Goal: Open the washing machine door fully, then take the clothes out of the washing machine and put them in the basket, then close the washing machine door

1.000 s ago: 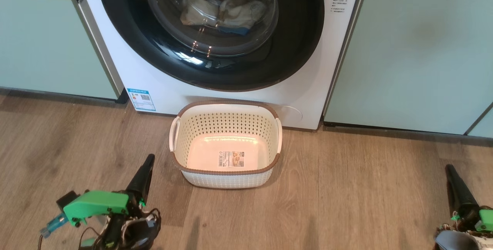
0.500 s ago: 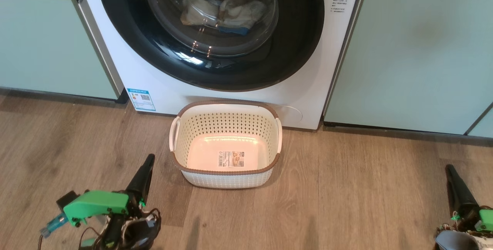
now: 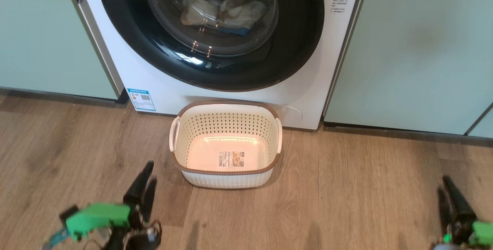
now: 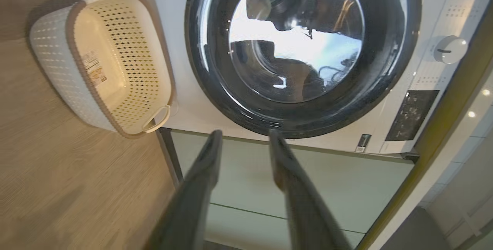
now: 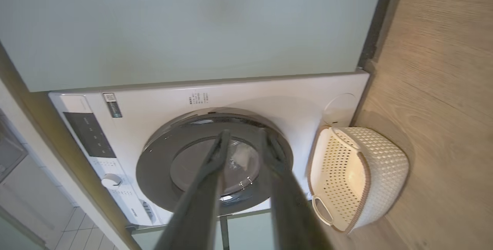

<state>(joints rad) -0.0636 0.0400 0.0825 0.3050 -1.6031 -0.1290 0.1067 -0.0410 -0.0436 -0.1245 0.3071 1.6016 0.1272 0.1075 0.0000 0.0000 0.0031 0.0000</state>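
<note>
The washing machine (image 3: 161, 88) stands white ahead of me, and the washing machine door (image 3: 296, 49), a glossy black ring with a glass bowl, lies flat against its front. Through the glass I see the clothes (image 3: 227, 11), pale cream with a blue patch. The basket (image 3: 227, 104), cream with a brown rim, sits on the floor below the door with nothing in it. My left gripper (image 3: 150, 173) hovers left of the basket, open and holding nothing, as its wrist view (image 4: 244, 134) confirms. My right gripper (image 3: 443, 184) is far right, open and holding nothing (image 5: 245, 134).
Pale green cabinets (image 3: 408, 49) flank the machine on both sides. Wooden floor (image 3: 346, 203) stretches between me and the machine. A white knob (image 4: 448, 49) and a dark control panel sit on the machine's top strip. A blue sticker (image 3: 141, 99) marks its lower left corner.
Both grippers were shut and now have their fingers parted. Both arms have shifted slightly and show motion blur; the right gripper sits a little lower in the head view.
</note>
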